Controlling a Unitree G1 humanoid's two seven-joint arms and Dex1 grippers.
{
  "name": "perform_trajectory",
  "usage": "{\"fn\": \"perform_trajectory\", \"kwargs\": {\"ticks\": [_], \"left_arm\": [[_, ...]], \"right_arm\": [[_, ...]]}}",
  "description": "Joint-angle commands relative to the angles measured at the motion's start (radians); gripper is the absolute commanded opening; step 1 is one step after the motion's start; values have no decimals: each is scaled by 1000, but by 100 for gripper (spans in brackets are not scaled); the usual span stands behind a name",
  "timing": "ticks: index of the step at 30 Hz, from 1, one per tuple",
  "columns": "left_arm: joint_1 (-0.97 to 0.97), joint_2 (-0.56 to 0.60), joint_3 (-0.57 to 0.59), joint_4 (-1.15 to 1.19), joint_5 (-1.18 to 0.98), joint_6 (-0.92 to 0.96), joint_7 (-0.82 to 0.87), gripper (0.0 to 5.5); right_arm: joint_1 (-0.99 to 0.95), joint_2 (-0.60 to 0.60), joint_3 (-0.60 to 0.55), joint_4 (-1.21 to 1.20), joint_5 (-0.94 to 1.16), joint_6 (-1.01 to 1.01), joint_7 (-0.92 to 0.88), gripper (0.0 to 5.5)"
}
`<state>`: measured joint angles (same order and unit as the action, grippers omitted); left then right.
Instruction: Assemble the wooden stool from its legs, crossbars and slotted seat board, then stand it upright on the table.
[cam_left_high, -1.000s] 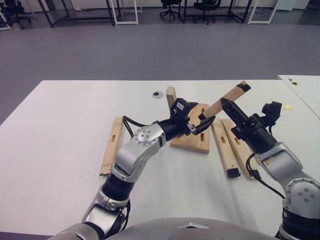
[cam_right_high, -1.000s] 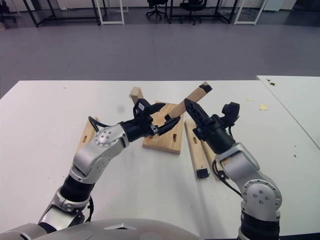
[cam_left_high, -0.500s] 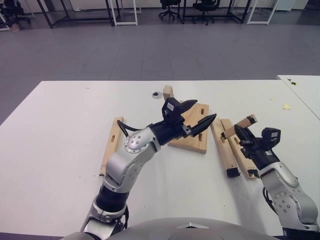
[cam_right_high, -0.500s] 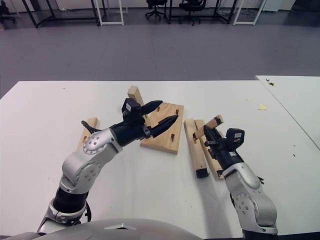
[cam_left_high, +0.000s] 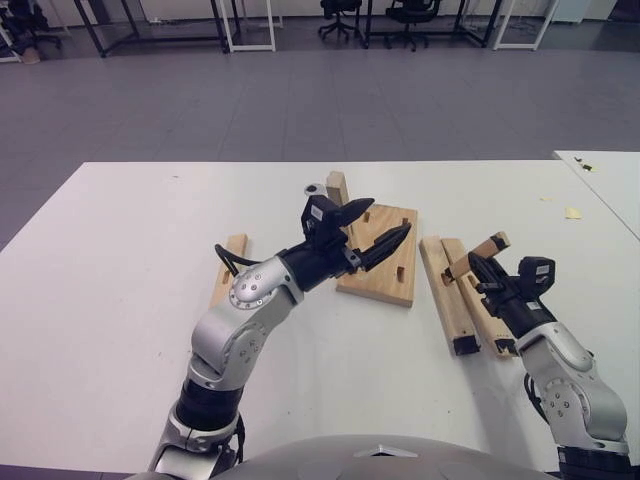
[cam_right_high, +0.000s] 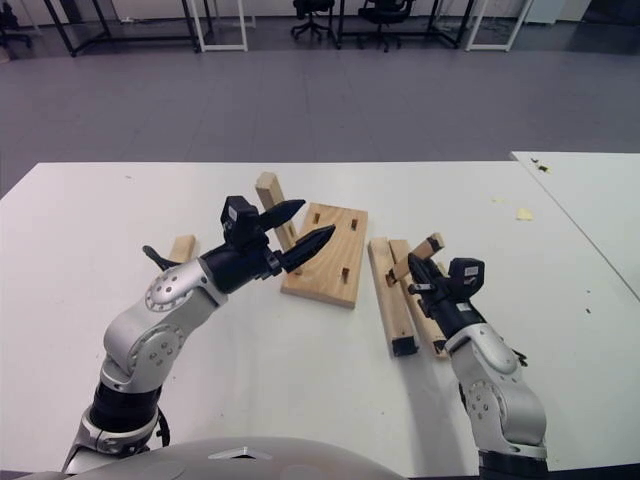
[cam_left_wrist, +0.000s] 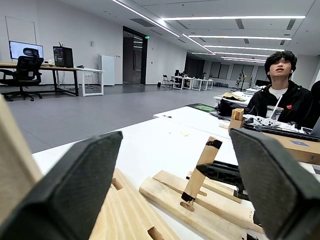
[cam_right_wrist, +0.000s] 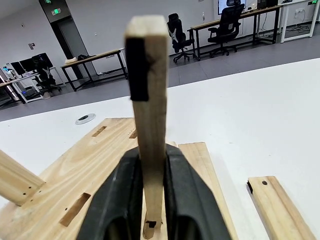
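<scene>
**Right gripper clamped on a short stick, left gripper spread over the seat board**

The right gripper (cam_left_high: 479, 268) is closed tight on a short wooden stick (cam_right_wrist: 150, 100), which tilts up out of its fingers with the black-capped end highest. Directly beneath this gripper two long legs (cam_left_high: 447, 297) lie side by side on the table (cam_left_high: 120, 250). The left gripper (cam_left_high: 390, 214) hangs with its fingers wide apart and nothing between them, just above the slotted seat board (cam_left_high: 388, 270). Just beyond it an upright leg (cam_left_high: 340, 188) stands at the board's near left corner. Behind its forearm lies a slotted leg (cam_left_high: 228, 268)
</scene>
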<state>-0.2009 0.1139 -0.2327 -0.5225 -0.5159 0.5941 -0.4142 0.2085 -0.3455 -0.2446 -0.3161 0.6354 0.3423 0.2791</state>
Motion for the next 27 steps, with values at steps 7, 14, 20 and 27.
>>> {"fn": "perform_trajectory", "kwargs": {"ticks": [7,14,20,27], "left_arm": [[21,7,-3,5,8,-11,8,393],[19,7,-5,6,10,-12,9,393],[20,3,-10,8,16,-13,10,393],[18,6,-16,11,26,-16,9,393]], "right_arm": [[-3,8,-1,-19,-4,46,39,41],[0,1,-4,4,-44,41,52,41],[6,-1,11,13,-87,52,54,41],[8,-19,63,21,-196,63,30,41]]}}
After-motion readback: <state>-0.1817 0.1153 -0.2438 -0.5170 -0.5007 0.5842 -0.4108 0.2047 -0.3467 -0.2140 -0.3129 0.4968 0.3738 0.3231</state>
